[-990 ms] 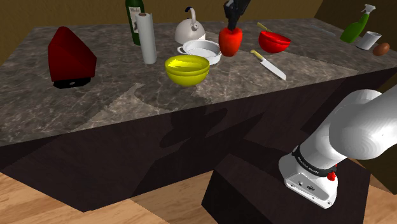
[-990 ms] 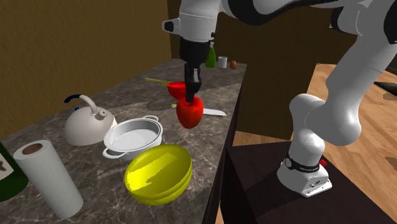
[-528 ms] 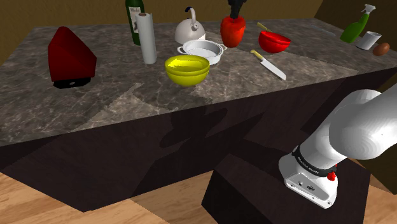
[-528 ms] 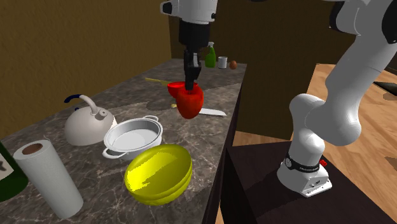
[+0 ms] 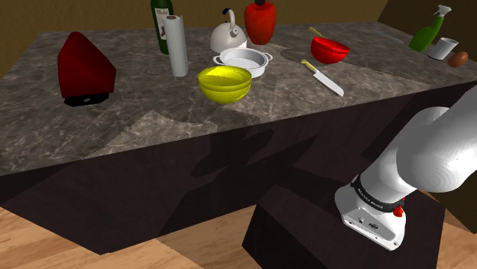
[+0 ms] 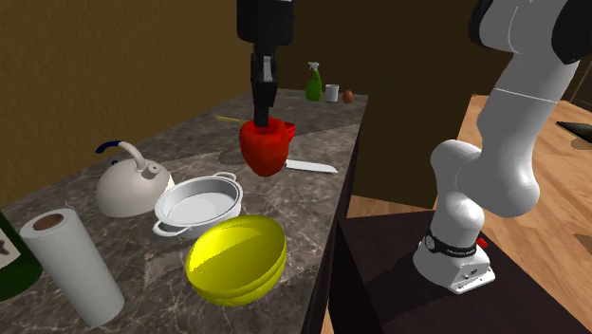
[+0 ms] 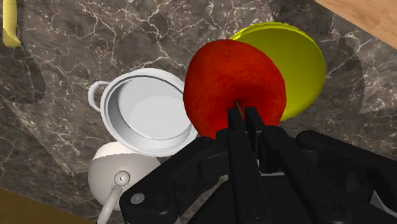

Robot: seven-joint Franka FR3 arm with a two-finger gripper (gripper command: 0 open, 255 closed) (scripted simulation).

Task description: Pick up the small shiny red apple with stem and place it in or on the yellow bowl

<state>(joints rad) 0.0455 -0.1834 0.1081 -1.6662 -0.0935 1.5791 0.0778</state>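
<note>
Worktop (image 5: 130, 115) of dark veined stone is carrying everything here. At the shoulder view's left, a red wedge-shaped object (image 5: 85, 69) is sitting on a black base. Next, a dark green bottle (image 5: 161, 23) is standing just behind a roll of paper towel (image 5: 178, 46). The yellow bowl (image 5: 225, 82) is resting nearer the front edge, just in front of a white two-handled pot (image 5: 241, 61), and a white kettle (image 5: 228, 32) is standing behind the pot. The red apple (image 5: 260, 21) is hanging in the air just right of the kettle, well above the worktop and not in the bowl. Further right, a red bowl (image 5: 329, 50) and a knife (image 5: 325, 76) are lying close together. At the far corner a green spray bottle (image 5: 426, 34), a white cup (image 5: 443, 48) and a small brown egg-like thing (image 5: 458, 58) are standing grouped.

In the second exterior view the black gripper (image 6: 263, 119) is pointing straight down and carrying the apple by its top. In the wrist view the fingers (image 7: 236, 121) are closing almost together at the apple's crown. They are probably pinching its stem, though it is too thin to make out. Seen from there, the apple is hovering over where the pot and the yellow bowl meet, overlapping both rims.
</note>
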